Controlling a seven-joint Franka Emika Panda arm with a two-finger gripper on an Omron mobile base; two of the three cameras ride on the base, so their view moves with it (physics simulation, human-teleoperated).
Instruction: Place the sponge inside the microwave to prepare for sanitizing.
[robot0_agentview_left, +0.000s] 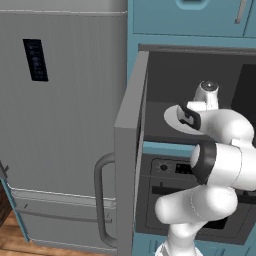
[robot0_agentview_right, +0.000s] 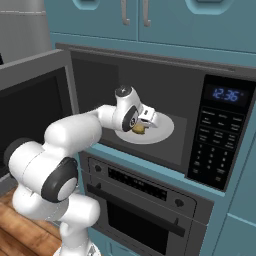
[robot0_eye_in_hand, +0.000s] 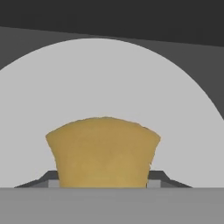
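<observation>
**Sponge held between the jaws above the microwave turntable**

The gripper (robot0_agentview_right: 141, 125) is inside the cavity of the microwave (robot0_agentview_right: 150, 115), reached in through the open front. Its jaws stand partly apart and are closed on the sponge (robot0_eye_in_hand: 103, 151), a yellow-tan block that fills the gap between them. In the hand view the two dark fingertips (robot0_eye_in_hand: 155, 176) show at either lower edge of the sponge, pressed against its sides.

Directly beyond and beneath the jaws lies the pale round turntable (robot0_eye_in_hand: 109, 78). The sponge hangs over the turntable's near portion; whether its lower face touches the plate cannot be told. In the right base view the sponge (robot0_agentview_right: 138, 128) shows as a small yellow patch just under the hand, over the turntable (robot0_agentview_right: 162, 131).

Behind the jaws, toward the arm, the microwave door (robot0_agentview_left: 131, 150) stands swung fully open, edge-on in the left base view, with its grey bar handle (robot0_agentview_left: 101, 200) on the outer face. To the side of the jaws opposite the door sits the black keypad (robot0_agentview_right: 216, 140) with its blue display (robot0_agentview_right: 226, 94). Below the jaws, under the microwave floor, is the grey oven (robot0_agentview_right: 145, 205). Beyond the open door stands the tall grey fridge (robot0_agentview_left: 60, 120). Above the jaws run teal cabinets (robot0_agentview_right: 150, 20).
</observation>
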